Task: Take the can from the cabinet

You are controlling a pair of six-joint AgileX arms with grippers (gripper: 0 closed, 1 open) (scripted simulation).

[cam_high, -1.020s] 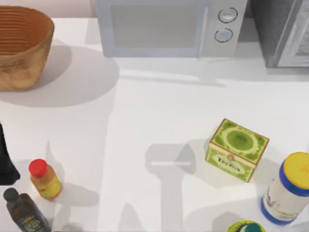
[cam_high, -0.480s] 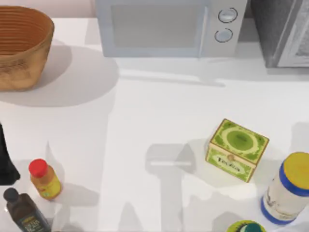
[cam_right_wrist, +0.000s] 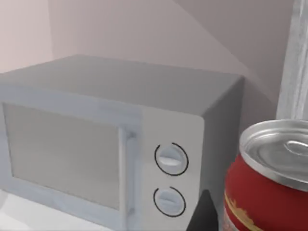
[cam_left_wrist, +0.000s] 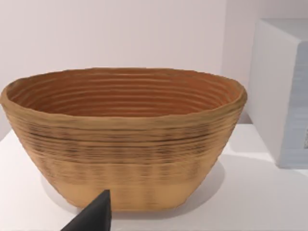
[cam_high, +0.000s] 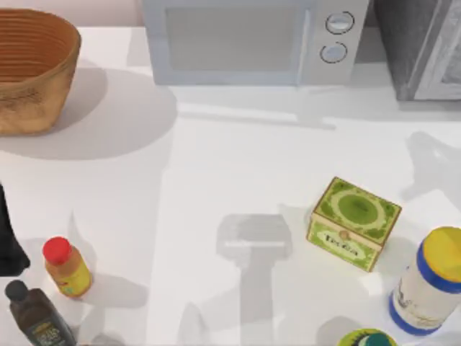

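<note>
The red metal can with a silver lid sits upright close before the right wrist camera, with one dark fingertip of the right claw just beside it. Whether that claw is clamped on the can cannot be told. Behind the can stand the white microwave with two round knobs and a strip of the large dark grey cabinet with a paler grey framed door.

From above, the cabinet occupies the far right corner of the white tabletop, and the microwave stands along the far edge just beside it. The woven brown basket sits at the far left corner. A green printed tea box lies toward the right edge, with a white jar with a yellow lid and blue band near the near right corner. A small orange bottle with a red cap and a dark bottle with a black cap stand together at the near left corner.

The left arm is parked at the left edge, facing the basket; a dark fingertip shows, and the state of the left claw cannot be told.
</note>
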